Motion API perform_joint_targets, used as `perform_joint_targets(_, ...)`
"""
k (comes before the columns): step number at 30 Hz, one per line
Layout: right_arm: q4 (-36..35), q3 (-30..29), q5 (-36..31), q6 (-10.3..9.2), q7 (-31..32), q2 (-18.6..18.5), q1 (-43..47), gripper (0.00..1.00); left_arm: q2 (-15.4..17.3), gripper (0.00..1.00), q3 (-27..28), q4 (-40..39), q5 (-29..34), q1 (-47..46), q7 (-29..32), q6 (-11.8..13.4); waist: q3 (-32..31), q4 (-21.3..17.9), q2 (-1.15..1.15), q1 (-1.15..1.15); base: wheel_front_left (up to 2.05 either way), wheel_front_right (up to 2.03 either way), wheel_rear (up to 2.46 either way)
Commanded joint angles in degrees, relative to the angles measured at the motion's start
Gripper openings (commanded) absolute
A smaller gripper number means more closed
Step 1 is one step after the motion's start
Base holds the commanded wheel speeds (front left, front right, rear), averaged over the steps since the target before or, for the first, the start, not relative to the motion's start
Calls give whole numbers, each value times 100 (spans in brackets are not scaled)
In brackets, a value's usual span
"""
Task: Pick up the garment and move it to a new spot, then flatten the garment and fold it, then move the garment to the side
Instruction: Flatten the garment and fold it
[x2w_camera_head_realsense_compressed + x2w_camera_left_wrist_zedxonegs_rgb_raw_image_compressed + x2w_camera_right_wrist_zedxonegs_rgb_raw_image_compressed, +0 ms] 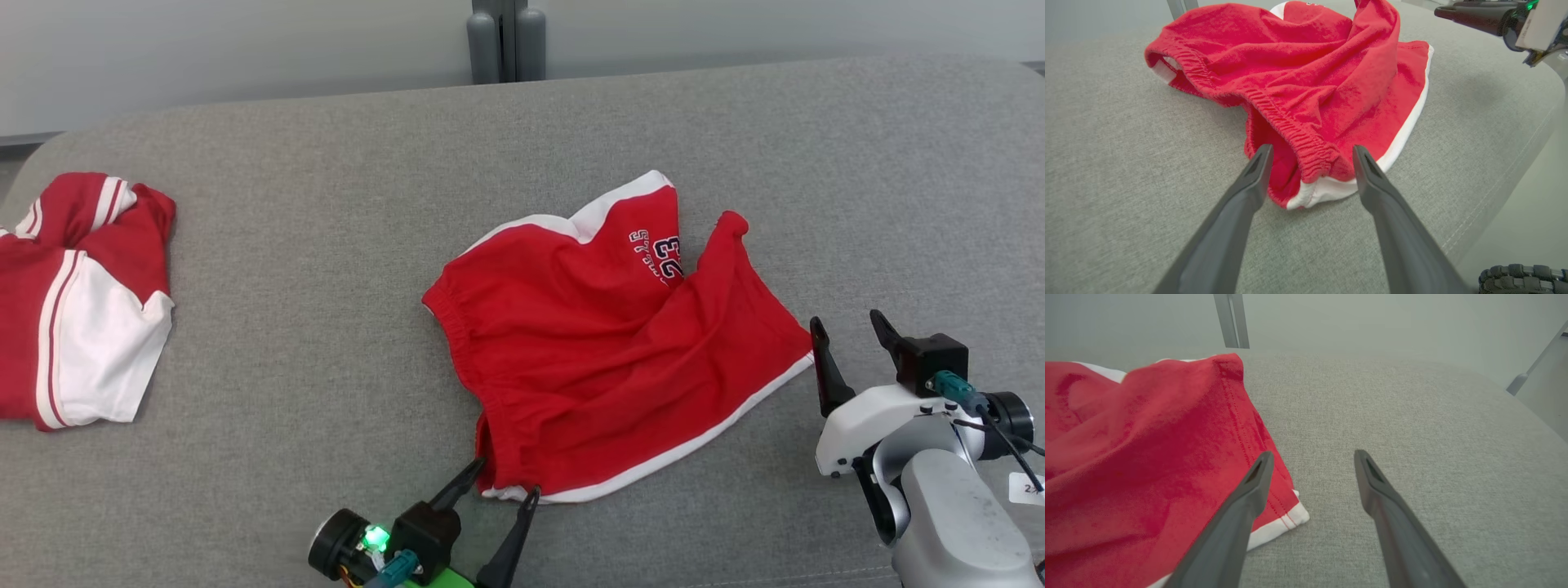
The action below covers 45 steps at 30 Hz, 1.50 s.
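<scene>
Red cotton catches the eye first: from the head view, the red shorts (pixel 604 359) lie crumpled near the middle of the grey fabric-covered worktop (pixel 326 245), waistband toward the left, with a white hem along the near edge and a "23" print (pixel 665 253) toward the far side. The left pincer (pixel 506 476) sits at the near corner of the shorts, its two dark fingers spread wide on either side of the spot where waistband and hem meet. The right pincer (pixel 847 320) stands just beside the right-hand corner of the shorts, spread wide too and holding nothing. Well apart, at the far left edge, a second red-and-white garment (pixel 73 310) lies bunched.

Along the left wrist, the left pincer (pixel 1311 148) straddles the gathered waistband (pixel 1286 122); the cloth rises between the fingers, which have not closed on it, and I cannot tell whether they touch it. The white hem (pixel 1412 118) runs away to the right.

Along the right wrist, the right pincer (pixel 1313 452) gapes wide: one finger lies over the stitched side edge of the shorts (pixel 1139 457) by the white corner (pixel 1294 516), the other over bare worktop (pixel 1412 416).
</scene>
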Motion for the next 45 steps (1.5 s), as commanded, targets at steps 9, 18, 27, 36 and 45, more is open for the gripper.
perform_joint_targets(9,902,-45,55,1,-19,101,-597,100,114,100,-441,428,-390,-431,-2,-15,531,54,0,0,0,0,0)
perform_joint_targets(18,1519,70,498,4,27,293,-478,0,69,0,-624,445,-610,-513,-2,-16,568,289,0,0,0,0,0)
perform_joint_targets(27,426,466,1003,2,-6,288,-4,0,-21,0,-228,31,-821,-339,-2,-16,261,209,0,0,0,0,0)
perform_joint_targets(36,-649,1051,1199,1,-11,57,-286,0,300,0,461,-631,-1001,-993,-2,-16,41,-19,0,0,0,0,0)
perform_joint_targets(45,-682,1324,1908,2,492,-103,-1791,0,937,0,406,-418,-1807,-2989,343,-16,393,-187,0,0,0,0,0)
